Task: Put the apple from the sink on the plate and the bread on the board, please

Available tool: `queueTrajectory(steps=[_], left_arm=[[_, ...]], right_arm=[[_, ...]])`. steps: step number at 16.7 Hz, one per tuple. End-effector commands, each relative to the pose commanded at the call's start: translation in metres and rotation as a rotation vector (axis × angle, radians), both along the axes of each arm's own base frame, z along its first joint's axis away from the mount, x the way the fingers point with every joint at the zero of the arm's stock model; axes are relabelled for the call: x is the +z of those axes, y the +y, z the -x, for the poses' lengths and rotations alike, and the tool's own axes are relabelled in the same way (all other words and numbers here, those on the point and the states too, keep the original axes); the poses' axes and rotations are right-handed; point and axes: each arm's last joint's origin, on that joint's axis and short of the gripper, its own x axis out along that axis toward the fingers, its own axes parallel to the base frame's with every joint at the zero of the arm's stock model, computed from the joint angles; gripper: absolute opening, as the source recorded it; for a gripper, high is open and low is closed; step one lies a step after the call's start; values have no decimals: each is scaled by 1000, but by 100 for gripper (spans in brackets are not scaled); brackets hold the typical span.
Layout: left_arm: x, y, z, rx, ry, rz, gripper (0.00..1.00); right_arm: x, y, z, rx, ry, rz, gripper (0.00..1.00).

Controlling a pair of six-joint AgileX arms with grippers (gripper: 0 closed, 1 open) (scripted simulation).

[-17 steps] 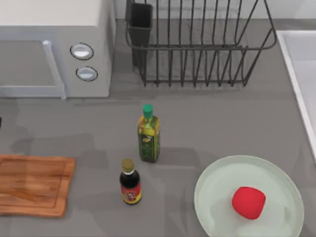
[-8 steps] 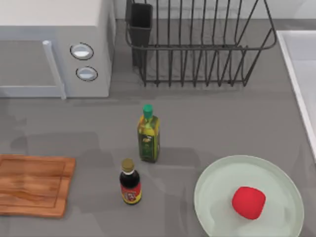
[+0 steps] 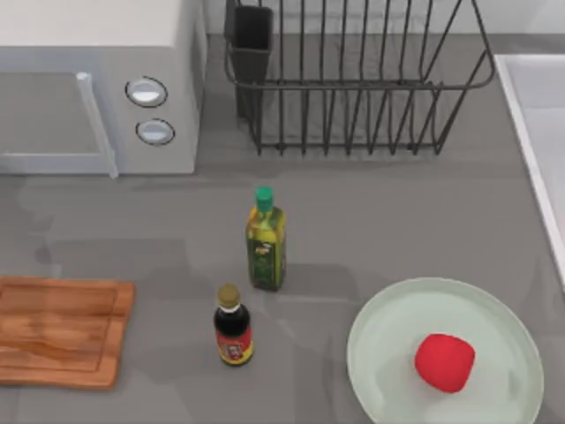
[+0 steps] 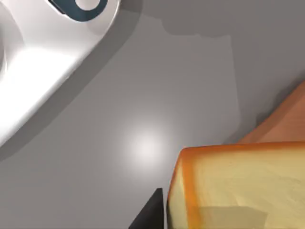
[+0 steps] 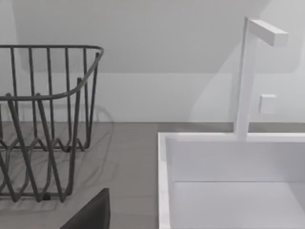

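The apple (image 3: 445, 361) lies on the plate (image 3: 388, 314) at the near right of the table. The board (image 3: 58, 330) sits bare at the near left. Between them stand a dark sauce bottle (image 3: 233, 326) and, just beyond it, a green-capped oil bottle (image 3: 266, 239). In the left wrist view the bread (image 4: 238, 186) fills the close foreground (cut side pale yellow, crust orange) beside a dark finger (image 4: 150, 214) of the left gripper; whether the gripper actually clamps it I cannot tell. Farther back are the microwave (image 3: 97, 84) at left, the dish rack (image 3: 353, 79) in the middle and the sink (image 3: 534, 106) at right. The right gripper's opening I cannot tell.
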Motion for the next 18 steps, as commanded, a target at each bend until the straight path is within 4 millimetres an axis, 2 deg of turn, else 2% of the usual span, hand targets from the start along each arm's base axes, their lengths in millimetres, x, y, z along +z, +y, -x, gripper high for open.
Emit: queueTrajectory(steps=[3, 6, 13, 18], left_arm=[[2, -13, 5, -220, -44, -22, 0], [3, -30, 12, -543, -96, -68, 0], [-4, -72, 45, -1523, -178, -304, 0], [-20, -94, 79, -2220, -132, -554, 0]], right_arm=[[0, 0, 0, 0, 0, 0, 100], [0, 0, 0, 0, 0, 0, 100], [0, 0, 0, 0, 0, 0, 100], [0, 0, 0, 0, 0, 0, 100]])
